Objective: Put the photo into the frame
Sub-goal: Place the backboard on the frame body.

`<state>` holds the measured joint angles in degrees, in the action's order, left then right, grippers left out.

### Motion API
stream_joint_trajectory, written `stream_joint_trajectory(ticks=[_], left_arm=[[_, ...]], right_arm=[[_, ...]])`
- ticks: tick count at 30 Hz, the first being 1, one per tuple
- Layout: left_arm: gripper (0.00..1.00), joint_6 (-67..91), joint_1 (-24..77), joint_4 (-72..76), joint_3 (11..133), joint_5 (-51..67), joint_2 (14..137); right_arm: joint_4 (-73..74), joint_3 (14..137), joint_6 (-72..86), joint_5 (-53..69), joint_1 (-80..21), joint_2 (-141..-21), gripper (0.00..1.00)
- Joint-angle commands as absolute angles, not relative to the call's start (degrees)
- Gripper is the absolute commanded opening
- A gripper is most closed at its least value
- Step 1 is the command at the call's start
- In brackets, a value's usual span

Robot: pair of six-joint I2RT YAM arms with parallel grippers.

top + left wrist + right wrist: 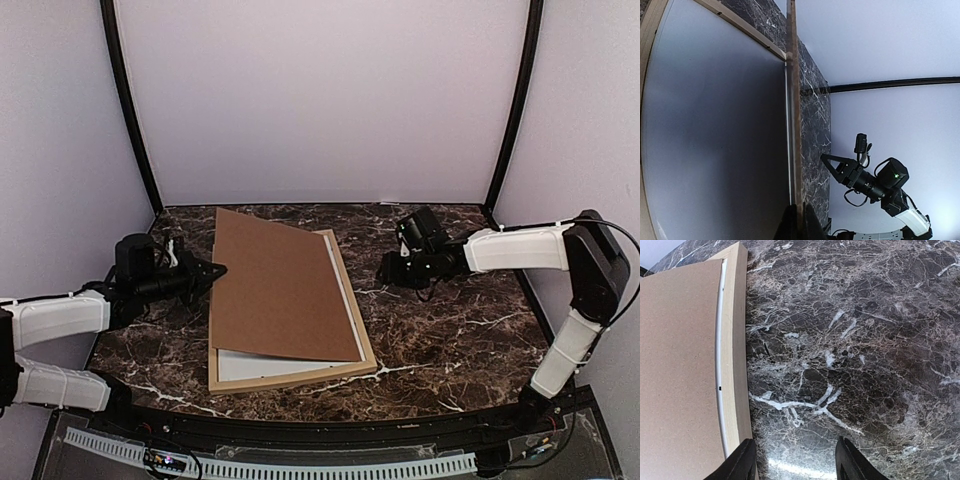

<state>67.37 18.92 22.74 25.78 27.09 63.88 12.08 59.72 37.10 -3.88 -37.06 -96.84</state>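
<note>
The light wood frame (300, 378) lies flat on the table's middle. A brown cardboard backing board (280, 290) lies over it, askew, with its left edge raised. My left gripper (215, 270) is shut on that left edge; in the left wrist view the fingers (799, 220) clamp the board (794, 100), seen edge-on. A plain pale sheet (715, 140) fills the frame (740, 27) beneath. My right gripper (385, 270) is open and empty, just right of the frame (737, 340), above bare marble. The beach photo is not visible.
Dark marble table (450, 330) with white walls and black corner posts (130, 110). A white strip (718, 365) shows between the board (675, 365) and the frame's right rail. A white strip also shows at the frame's front (250, 365).
</note>
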Motion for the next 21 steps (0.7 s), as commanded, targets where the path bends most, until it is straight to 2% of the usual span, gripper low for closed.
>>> stream_joint_trajectory(ticks=[1,21], left_arm=[[0.00,68.3,19.6,29.3,26.1,27.7,63.5],[0.00,67.6,20.9,29.7,26.5,28.2,66.0]], right_arm=[[9.5,59.0,36.7,-3.5,-36.7,-95.4,0.55],[8.9,58.4,36.8,-2.6,-36.5,-95.6,0.55]])
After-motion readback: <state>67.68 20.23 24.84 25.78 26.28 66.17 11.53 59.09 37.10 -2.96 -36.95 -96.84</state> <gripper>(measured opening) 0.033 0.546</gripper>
